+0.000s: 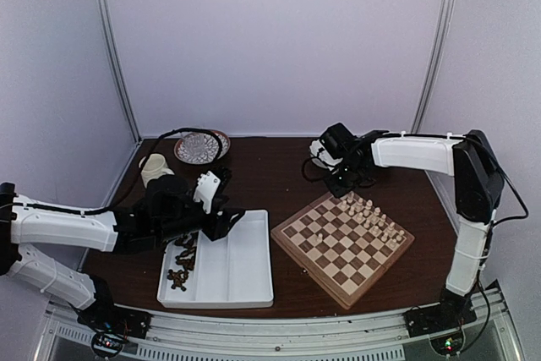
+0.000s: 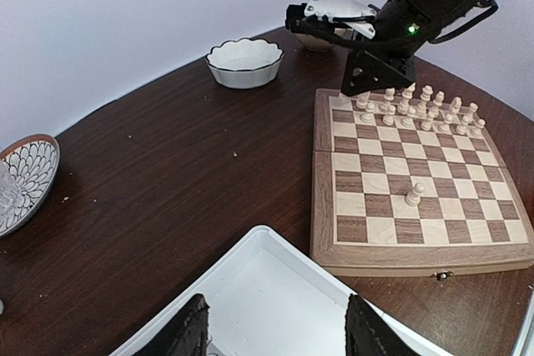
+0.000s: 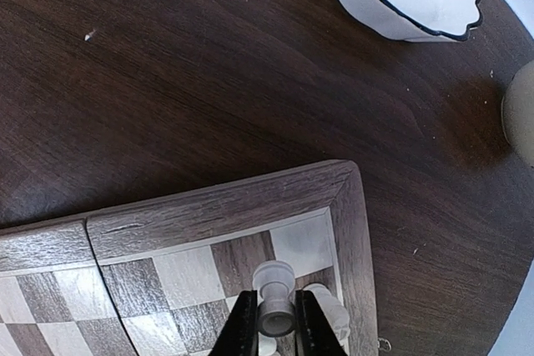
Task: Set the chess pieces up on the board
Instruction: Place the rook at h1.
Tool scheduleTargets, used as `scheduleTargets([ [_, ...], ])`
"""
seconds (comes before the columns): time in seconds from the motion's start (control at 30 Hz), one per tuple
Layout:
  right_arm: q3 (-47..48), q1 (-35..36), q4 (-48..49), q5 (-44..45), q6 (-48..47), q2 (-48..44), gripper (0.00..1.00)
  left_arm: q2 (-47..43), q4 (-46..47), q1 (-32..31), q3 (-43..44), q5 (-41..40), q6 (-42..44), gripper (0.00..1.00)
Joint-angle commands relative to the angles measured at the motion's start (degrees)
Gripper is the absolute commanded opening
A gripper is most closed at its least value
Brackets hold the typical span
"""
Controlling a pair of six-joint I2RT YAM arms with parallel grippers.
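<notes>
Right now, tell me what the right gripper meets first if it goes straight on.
The right gripper, shut on a pale piece, would probably meet the board at its corner first.

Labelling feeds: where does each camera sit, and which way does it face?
Top external: high behind, looking down on the table; left arm and right arm show.
Left wrist: over the tray, facing the board; open left gripper below.
Right wrist: looking down at the board's corner; right gripper shut on a cream piece.
Both wrist views share board and white bowl.
</notes>
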Motion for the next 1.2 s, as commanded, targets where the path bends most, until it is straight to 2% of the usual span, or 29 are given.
scheduleTargets([
  [0.0,2.1,-0.8,0.0,2.4,0.9,0.9,0.08,0.4,1.5,0.0,1.9,1.1,-0.7,0.56],
  [0.6,3.2,-2.4,-0.3,2.4,1.2,3.8,0.09,1.1,1.2,0.0,2.3,1.8,-0.9,0.56],
  [0.9,3.7,-2.8,-0.9,2.2,1.0,4.9,0.12,1.2,1.1,0.0,2.5,2.0,-1.0,0.56],
  [1.17,3.7,-2.9,-0.8,2.0,1.3,4.2,0.29,1.1,1.0,0.0,2.5,2.2,-1.0,0.56],
])
